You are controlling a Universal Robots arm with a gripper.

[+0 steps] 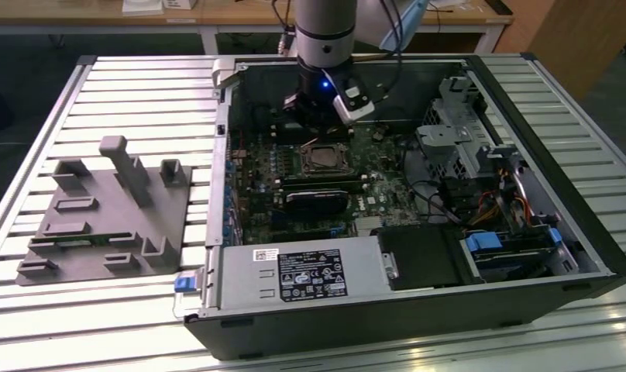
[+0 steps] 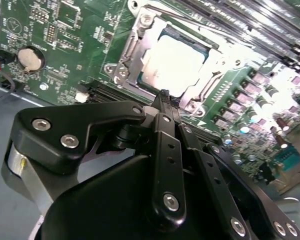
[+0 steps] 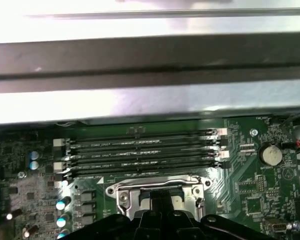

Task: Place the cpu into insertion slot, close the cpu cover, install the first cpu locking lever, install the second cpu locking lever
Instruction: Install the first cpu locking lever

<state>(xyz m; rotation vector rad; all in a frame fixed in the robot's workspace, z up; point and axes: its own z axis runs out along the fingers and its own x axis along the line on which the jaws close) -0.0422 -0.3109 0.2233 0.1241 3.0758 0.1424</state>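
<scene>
**One gripper, jaws together, at the socket's edge**

Exterior view: the gripper [image 1: 318, 124] hangs inside the open computer case [image 1: 592, 232], which rests on the slatted worktop [image 1: 137, 85]; the insertion slot [image 1: 321, 159] lies just beside it on the green board, on the side nearer this camera; a black card [image 1: 315, 198] sits further the same way; a grey fixture [image 1: 106, 209] stands well apart at the exterior view's left.

Second wrist view: the jaws are drawn together with nothing seen between them, their tips at the socket's edge; the cpu [image 2: 172, 62] lies flat in the socket, straight ahead of the tips; its silver top shows through the window of the cpu cover [image 2: 125, 62], which looks to be down over it; a coin cell [image 2: 30, 59] sits off to one side, out of the way.

First wrist view: the cover's rim lies just before the tips; the memory slots [image 3: 140, 152] run crosswise beyond it, close enough, I judge, to mind.
</scene>
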